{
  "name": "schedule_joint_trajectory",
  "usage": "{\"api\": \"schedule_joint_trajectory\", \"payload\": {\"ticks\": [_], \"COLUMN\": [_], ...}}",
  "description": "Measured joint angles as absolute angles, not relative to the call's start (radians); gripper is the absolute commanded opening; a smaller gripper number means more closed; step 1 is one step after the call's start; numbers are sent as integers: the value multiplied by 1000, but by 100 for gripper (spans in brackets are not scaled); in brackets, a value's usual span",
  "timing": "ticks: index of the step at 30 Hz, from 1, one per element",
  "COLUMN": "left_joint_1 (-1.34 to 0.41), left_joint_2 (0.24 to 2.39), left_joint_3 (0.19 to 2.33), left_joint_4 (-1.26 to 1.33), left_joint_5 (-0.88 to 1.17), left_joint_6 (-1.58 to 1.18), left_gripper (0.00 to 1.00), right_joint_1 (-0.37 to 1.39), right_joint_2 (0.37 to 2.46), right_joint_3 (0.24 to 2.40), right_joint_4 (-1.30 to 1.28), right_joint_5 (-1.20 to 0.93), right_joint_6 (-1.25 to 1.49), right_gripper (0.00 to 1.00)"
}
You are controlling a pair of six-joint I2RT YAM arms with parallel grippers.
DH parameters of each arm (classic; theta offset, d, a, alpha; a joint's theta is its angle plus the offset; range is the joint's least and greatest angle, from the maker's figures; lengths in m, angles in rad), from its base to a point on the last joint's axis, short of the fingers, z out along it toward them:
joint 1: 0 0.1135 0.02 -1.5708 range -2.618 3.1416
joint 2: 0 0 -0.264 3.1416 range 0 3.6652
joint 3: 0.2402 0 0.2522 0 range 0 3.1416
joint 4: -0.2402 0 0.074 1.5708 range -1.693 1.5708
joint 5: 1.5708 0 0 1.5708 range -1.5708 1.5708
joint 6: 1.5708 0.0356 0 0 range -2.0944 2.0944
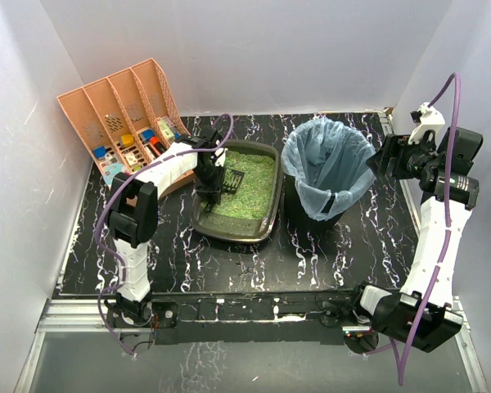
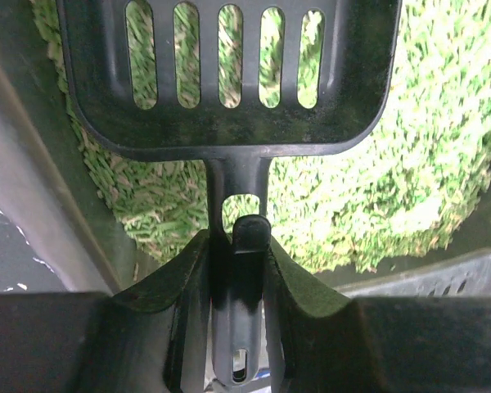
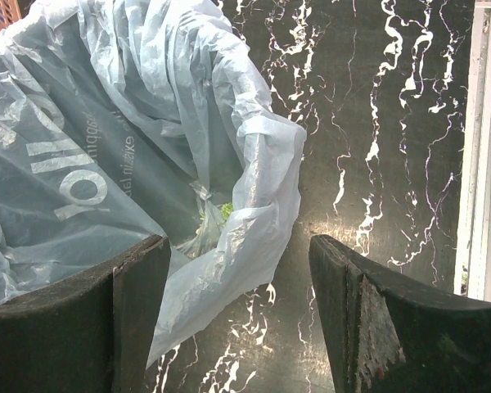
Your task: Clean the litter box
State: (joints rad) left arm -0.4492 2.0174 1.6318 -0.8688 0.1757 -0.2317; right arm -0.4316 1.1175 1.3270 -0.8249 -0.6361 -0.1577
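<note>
From above, the litter box (image 1: 262, 152) sits mid-table on the black marbled table (image 1: 360, 237). A peach organiser (image 1: 119, 110) is at the back left, and a black bin (image 1: 301, 210) lined with a pale blue bag (image 1: 327, 160) is just to the box's right. Green litter (image 1: 254, 196) covers the floor of the box. The left gripper (image 1: 210, 188) reaches over the left side of the box and holds a black slotted scoop (image 1: 231, 180) above the litter. The right gripper (image 1: 385, 160) hangs to the right of the bin, touching nothing.

In the left wrist view, the two fingers (image 2: 188, 286) are clamped on the scoop's narrow handle. The blade points away from the camera, and green litter shows through its slots. The grey wall of the box runs down the left edge.

In the right wrist view, the fingers (image 3: 139, 295) stand wide apart with nothing between them. The bag's crumpled rim lies under the left finger and bare table lies under the right one. A few green bits show deep inside the bag.
</note>
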Motion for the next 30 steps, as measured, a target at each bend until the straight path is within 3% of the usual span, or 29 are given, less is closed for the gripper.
{"api": "schedule_joint_trajectory", "payload": {"ticks": [13, 22, 30], "left_joint_1": [-461, -460, -460], "left_joint_2": [1938, 1916, 1876], "left_joint_3": [1631, 1621, 1554], "left_joint_4": [-977, -1015, -980], "left_joint_5": [256, 361, 440], "left_joint_6": [-123, -104, -66], "left_gripper": [0, 0, 0], "right_joint_1": [-432, -413, -36], "right_joint_2": [1122, 1167, 1271], "right_joint_3": [1328, 1518, 1645], "right_joint_4": [-831, -889, -883], "right_joint_5": [-626, -668, -710], "right_joint_6": [-179, -288, -353], "right_gripper": [74, 70, 69]}}
